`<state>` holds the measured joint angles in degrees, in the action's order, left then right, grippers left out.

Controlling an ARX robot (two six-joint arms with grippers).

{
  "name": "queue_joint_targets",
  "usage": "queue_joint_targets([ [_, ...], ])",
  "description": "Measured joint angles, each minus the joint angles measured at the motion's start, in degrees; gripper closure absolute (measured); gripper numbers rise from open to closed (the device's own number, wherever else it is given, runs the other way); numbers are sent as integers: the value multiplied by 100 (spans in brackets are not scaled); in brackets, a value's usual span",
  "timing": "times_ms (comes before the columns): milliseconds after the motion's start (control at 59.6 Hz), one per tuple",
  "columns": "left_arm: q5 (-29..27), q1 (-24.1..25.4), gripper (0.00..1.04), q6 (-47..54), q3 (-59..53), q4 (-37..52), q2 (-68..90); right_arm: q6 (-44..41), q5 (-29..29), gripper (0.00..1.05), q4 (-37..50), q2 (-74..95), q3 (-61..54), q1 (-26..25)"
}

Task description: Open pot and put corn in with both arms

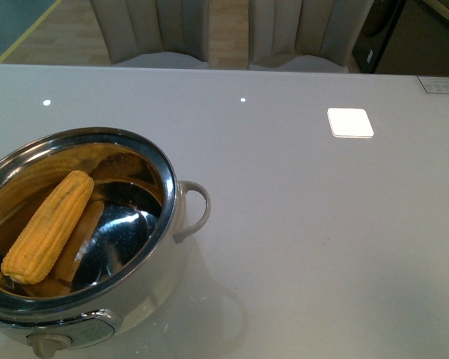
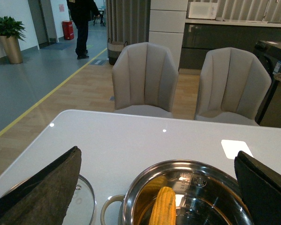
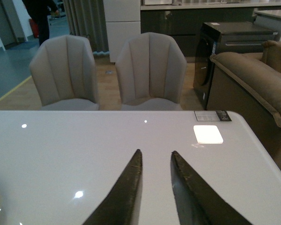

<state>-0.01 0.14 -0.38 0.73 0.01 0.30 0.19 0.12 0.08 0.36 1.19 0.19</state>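
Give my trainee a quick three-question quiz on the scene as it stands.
1. True or false: the corn lies inside the pot.
2. Which gripper has its fingers spread wider: A) left gripper B) right gripper?
3. What lies on the table beside the pot in the left wrist view?

Key: 1. True. 2. A. 3. The glass lid.
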Motion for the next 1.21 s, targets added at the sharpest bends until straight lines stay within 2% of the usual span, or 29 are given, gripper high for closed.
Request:
queue_joint_targets([
  [84, 0, 0, 7, 2, 0, 0, 2, 0, 0, 57, 0, 0, 0, 0],
  [201, 0, 0, 7, 2, 0, 0, 0, 0, 0, 38, 0, 0, 0, 0],
  [302, 0, 0, 7, 2, 0, 0, 0, 0, 0, 14, 0, 0, 0, 0],
  [352, 0, 0, 7, 2, 0, 0, 2, 2, 0, 7, 0, 0, 0, 0],
  [1207, 0, 0, 7, 0, 0, 0, 2, 0, 0, 9, 0, 0, 0, 0],
])
